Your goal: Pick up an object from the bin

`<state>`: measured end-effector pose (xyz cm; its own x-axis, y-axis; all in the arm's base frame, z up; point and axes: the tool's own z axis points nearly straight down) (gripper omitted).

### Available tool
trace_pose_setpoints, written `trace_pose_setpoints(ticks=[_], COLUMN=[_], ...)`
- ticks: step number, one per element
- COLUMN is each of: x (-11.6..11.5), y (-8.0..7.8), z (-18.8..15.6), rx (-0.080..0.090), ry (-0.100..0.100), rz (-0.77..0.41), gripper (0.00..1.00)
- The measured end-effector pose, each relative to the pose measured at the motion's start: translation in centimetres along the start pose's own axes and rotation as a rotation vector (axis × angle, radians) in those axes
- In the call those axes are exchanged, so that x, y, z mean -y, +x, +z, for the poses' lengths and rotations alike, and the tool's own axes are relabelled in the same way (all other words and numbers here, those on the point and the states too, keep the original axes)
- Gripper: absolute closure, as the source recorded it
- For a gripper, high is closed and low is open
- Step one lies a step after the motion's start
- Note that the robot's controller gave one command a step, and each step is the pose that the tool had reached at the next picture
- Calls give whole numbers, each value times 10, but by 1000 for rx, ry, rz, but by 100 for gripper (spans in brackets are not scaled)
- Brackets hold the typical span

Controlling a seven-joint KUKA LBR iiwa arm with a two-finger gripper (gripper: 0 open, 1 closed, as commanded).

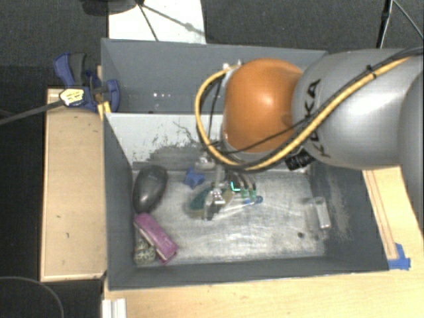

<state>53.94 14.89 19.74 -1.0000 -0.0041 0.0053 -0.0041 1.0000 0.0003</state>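
Note:
My gripper (216,197) hangs below the arm's orange cover, low over the middle of the bin floor. Right under it lies a small cluster: a dark teal piece (197,201) on the left and a clear plastic item with green and blue bits (242,197) on the right. A small blue object (193,177) sits just up and left of the gripper. It is hard to make out how the gripper meets these things.
A dark grey computer mouse (149,187) lies at the left wall. A purple block (156,236) rests on a speckled item (142,252) in the front left corner. A clear plastic piece (319,214) lies to the right.

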Motion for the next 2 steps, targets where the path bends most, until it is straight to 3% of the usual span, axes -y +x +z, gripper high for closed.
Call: trace_pose_setpoints(ticks=[1,2], x=[25,26], y=[-27,-22], z=[94,101], rx=[29,12], ry=[-4,-3], rz=[-233,-230], gripper=[0,100])
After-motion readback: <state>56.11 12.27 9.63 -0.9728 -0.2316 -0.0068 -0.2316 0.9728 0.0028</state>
